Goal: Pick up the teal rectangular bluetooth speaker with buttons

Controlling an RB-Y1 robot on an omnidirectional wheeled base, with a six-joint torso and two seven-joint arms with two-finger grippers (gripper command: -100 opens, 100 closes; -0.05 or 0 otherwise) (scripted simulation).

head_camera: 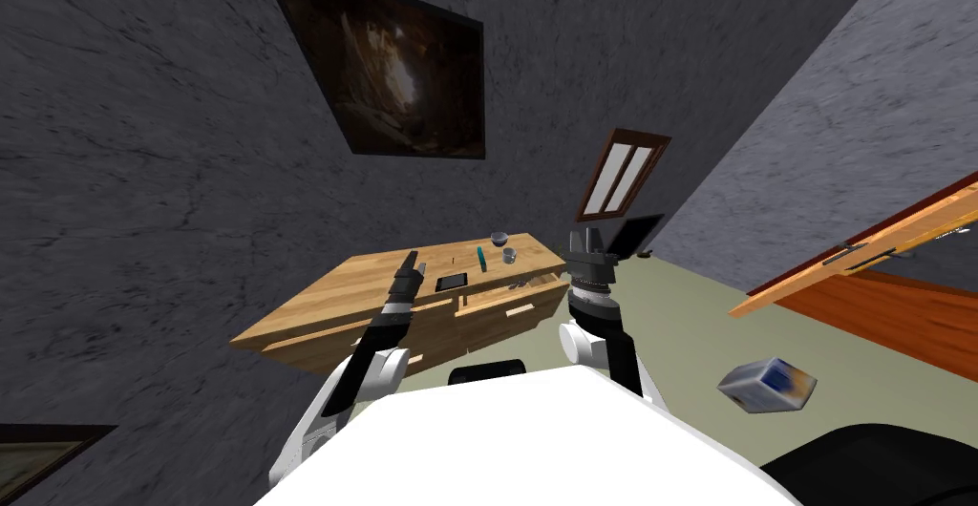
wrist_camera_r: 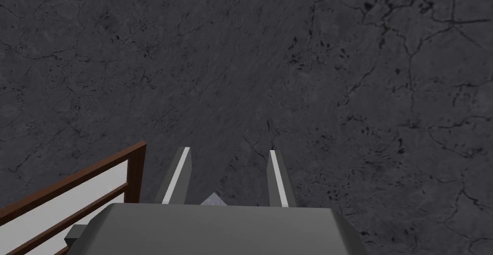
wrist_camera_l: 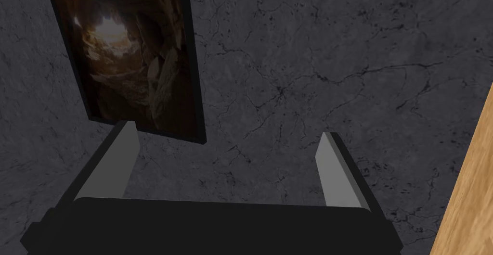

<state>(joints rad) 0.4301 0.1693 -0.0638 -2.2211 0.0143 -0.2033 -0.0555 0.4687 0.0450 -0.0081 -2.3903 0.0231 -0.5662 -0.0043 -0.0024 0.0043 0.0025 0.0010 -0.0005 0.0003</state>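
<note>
Left hand (head_camera: 410,262), fingers spread, hangs above the wooden table (head_camera: 325,302); the teal speaker (head_camera: 481,256) lies to its right, near a glass (head_camera: 509,256), so it should swing across before descending squarely

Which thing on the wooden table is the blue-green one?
The slim teal rectangular speaker, lying between the flat black rectangular slab and the small grey cup. The other things there look black or grey.

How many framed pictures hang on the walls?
2. One large dark picture hangs above the wooden desk; a second picture, cut off, at the head view's bottom-left corner. Others may be hidden.
</note>
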